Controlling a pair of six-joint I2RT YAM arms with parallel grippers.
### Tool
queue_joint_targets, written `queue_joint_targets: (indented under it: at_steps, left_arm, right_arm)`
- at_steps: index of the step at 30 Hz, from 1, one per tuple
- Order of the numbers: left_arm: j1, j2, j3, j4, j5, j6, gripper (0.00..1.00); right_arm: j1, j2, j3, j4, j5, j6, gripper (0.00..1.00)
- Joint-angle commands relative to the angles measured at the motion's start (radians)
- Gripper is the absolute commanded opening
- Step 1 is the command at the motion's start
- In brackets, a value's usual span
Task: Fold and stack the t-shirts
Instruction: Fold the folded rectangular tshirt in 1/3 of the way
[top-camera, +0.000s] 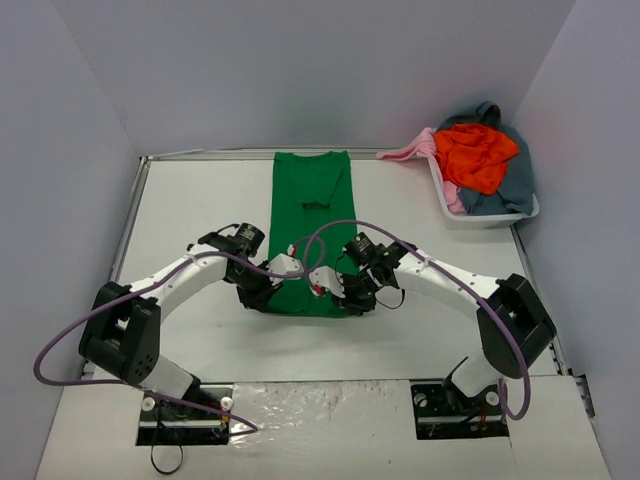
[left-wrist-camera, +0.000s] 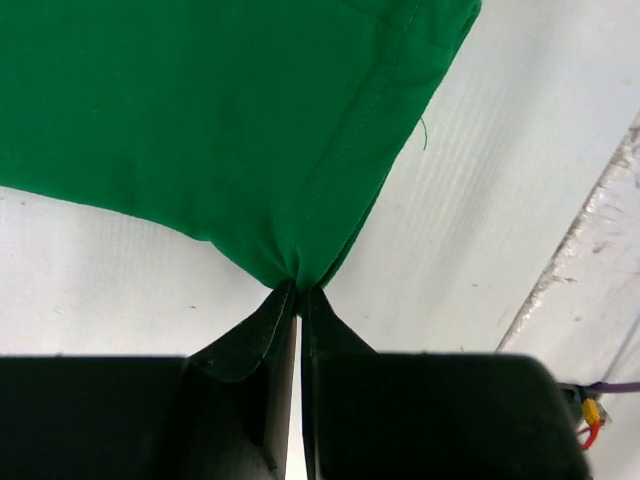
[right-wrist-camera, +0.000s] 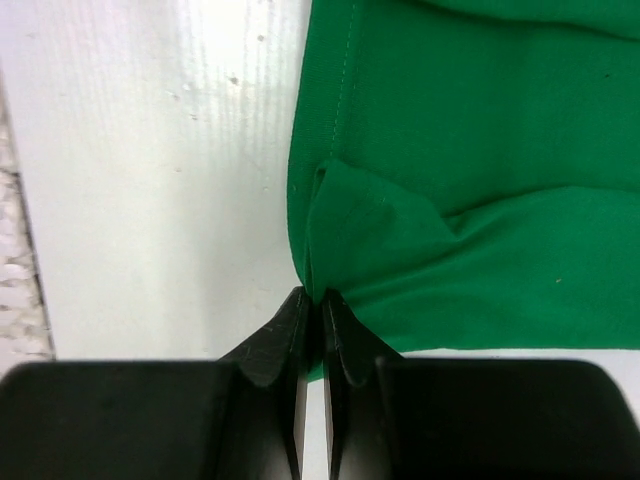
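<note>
A bright green t-shirt (top-camera: 312, 215) lies flat as a long narrow strip down the middle of the table, collar end far and hem end near the arms. My left gripper (top-camera: 262, 297) sits at the shirt's near left corner. The left wrist view shows that gripper (left-wrist-camera: 298, 290) shut on a bunched corner of the green cloth (left-wrist-camera: 200, 100). My right gripper (top-camera: 352, 298) is at the near right corner. In the right wrist view it (right-wrist-camera: 318, 296) is shut on a puckered fold of the green hem (right-wrist-camera: 480, 150).
A white tub (top-camera: 487, 221) stands at the back right, piled with an orange-red shirt (top-camera: 478, 155), a grey-blue one (top-camera: 510, 185) and a pale pink one (top-camera: 412, 150) that hangs over its rim. The table's worn edge strip (left-wrist-camera: 590, 240) runs close to the left gripper.
</note>
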Motion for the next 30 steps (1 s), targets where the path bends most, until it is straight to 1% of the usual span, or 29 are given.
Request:
queue_joint_targets:
  at_steps: [1, 7, 14, 19, 24, 28, 29, 30]
  left_arm:
    - [-0.011, -0.062, 0.04, -0.118, 0.046, 0.086, 0.02]
    - [-0.023, -0.108, 0.049, -0.186, 0.079, 0.123, 0.02]
    - [-0.085, -0.128, 0.079, -0.298, 0.12, 0.167, 0.02]
    - [-0.105, -0.157, 0.093, -0.361, 0.186, 0.255, 0.02]
    - [-0.122, -0.155, 0.129, -0.405, 0.21, 0.289, 0.02]
    - [-0.135, -0.146, 0.155, -0.465, 0.233, 0.327, 0.03]
    - [-0.137, -0.145, 0.158, -0.477, 0.237, 0.333, 0.02]
    - [-0.138, -0.143, 0.165, -0.491, 0.253, 0.36, 0.02]
  right_arm:
    - [-0.011, -0.047, 0.049, -0.149, -0.065, 0.037, 0.0]
    - [-0.018, -0.058, 0.079, -0.23, -0.134, 0.017, 0.0]
    - [-0.019, -0.072, 0.097, -0.29, -0.177, 0.0, 0.0]
    - [-0.018, -0.073, 0.112, -0.343, -0.2, -0.014, 0.0]
    - [-0.018, -0.075, 0.121, -0.388, -0.238, -0.043, 0.0]
    - [-0.019, -0.055, 0.148, -0.463, -0.282, -0.101, 0.0]
    - [-0.018, -0.052, 0.157, -0.504, -0.293, -0.123, 0.0]
    - [-0.018, -0.053, 0.166, -0.511, -0.311, -0.127, 0.0]
